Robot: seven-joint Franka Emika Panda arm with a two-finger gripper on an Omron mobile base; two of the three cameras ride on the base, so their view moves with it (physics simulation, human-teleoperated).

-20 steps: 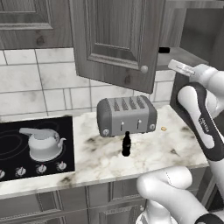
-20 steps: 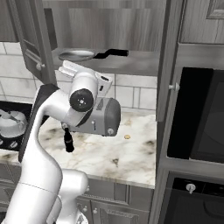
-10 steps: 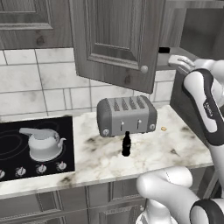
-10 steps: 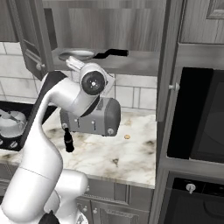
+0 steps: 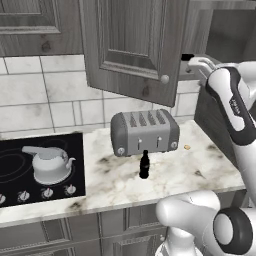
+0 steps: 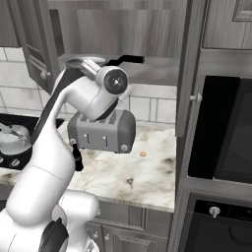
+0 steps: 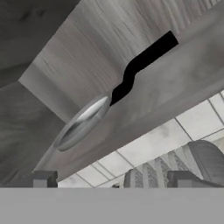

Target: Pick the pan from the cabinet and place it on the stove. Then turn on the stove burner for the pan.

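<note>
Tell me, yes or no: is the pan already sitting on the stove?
No, the pan lies on the shelf of the open cabinet, while the stove carries a kettle.

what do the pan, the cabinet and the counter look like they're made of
Pan: apparently polished steel, with a bright sheen on its rim; its handle is matte black, perhaps plastic. Cabinet: dark grey wood, with visible grain. Counter: likely marble or similar stone, white with dark veins.
</note>
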